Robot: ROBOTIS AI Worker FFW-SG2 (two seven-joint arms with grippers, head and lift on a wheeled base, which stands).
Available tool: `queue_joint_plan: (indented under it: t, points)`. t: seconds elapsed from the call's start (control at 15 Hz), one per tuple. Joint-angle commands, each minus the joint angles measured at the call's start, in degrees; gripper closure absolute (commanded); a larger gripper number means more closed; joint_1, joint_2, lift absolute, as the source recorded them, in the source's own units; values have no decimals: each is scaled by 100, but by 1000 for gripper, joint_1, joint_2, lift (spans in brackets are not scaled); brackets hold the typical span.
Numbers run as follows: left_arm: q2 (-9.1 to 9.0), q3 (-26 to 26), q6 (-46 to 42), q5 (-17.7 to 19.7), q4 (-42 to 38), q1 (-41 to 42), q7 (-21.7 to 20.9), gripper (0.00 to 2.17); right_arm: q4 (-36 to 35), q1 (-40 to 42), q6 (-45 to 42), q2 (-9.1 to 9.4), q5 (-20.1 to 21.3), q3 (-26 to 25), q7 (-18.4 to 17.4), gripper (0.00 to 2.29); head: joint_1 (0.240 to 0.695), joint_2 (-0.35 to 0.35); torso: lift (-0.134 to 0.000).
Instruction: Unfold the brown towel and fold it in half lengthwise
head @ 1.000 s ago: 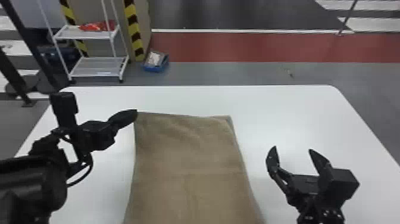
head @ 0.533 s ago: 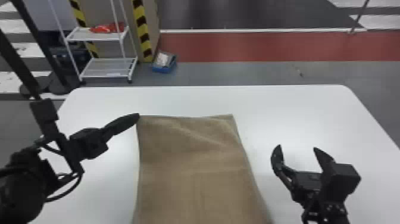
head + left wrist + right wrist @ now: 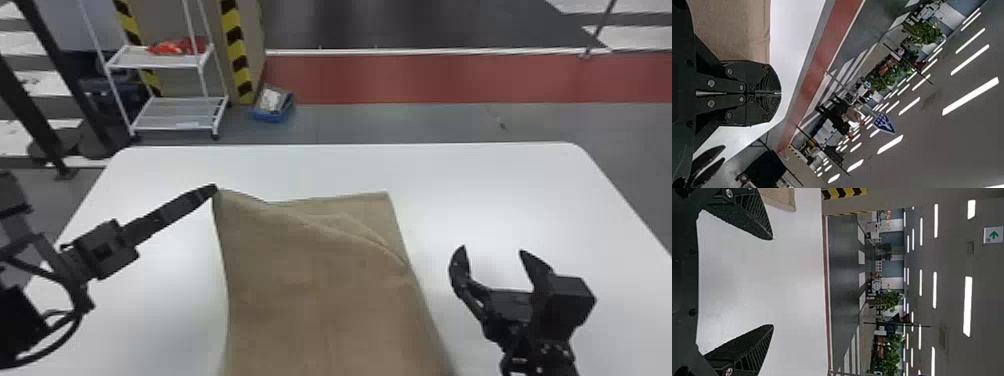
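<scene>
Brown towel (image 3: 325, 300): lies on the table, running from near the middle out past the head view's bottom edge, between the two grippers.
Far-left corner of the towel: drawn up to the left gripper's fingertips, pinched there.
Slanting ridge or edge on the towel: runs from the pinched corner down toward the right side; cannot tell whether a fold or an upper layer. Leaves a wedge of cloth beyond, with the far-right corner at its tip.
Left gripper (image 3: 216, 187): reaches in from the left at a slant; pressed together along the fingers in the left wrist view, with hold of the towel's corner.
Right gripper (image 3: 492, 249): stands to the right of the towel, apart from the cloth. Spreads both fingers wide, with hold of nothing; frames bare white tabletop between them in the right wrist view, near one towel corner.
Table (image 3: 500, 200): white, round-cornered, under the towel.
Rack (image 3: 175, 112): white, two-shelved, on the floor past the table's far-left corner; carries something red (image 3: 177, 46) on the upper shelf.
Blue box (image 3: 272, 107): sits on the floor, to the right of the rack, near a striped yellow-and-black post (image 3: 237, 50).
Floor (image 3: 375, 122): grey, crossed farther back by a red band (image 3: 450, 77).
</scene>
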Motion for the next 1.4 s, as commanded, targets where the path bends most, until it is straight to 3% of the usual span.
queue_joint_plan:
  t: [0.0, 0.2, 0.47, 0.73, 0.87, 0.93, 1.13, 1.33]
  points:
    - [-45, 337, 338, 287, -282, 106, -65, 1379, 29, -14, 0, 32, 0, 37, 0, 76, 695, 35, -123]
    - [-18, 698, 443, 270, -176, 97, 6, 1376, 29, -5, 0, 32, -9, 45, 0, 76, 695, 56, -123]
    - [34, 557, -611, -425, 492, 71, 401, 1376, 82, -41, -18, 32, 18, 63, 0, 76, 695, 118, -123]
    - [96, 452, -822, -838, 764, 71, 955, 1318, 47, -295, 562, 32, 70, 28, 70, 83, 695, 162, -123]
    - [122, 399, -822, -838, 940, 62, 990, 286, 91, -550, 826, 32, 53, 63, 167, 87, 695, 175, -123]
    - [122, 373, -822, -838, 975, 53, 1069, 66, 161, -709, 984, 32, 53, 124, 272, 93, 695, 178, -123]
    - [131, 337, -822, -838, 984, 53, 1113, 90, 601, -1236, 1090, 32, 88, 291, 606, 110, 695, 197, -123]
    - [131, 329, -822, -838, 992, 62, 1078, 137, 1242, -1851, 1371, 32, 193, 625, 686, 124, 695, 215, -123]
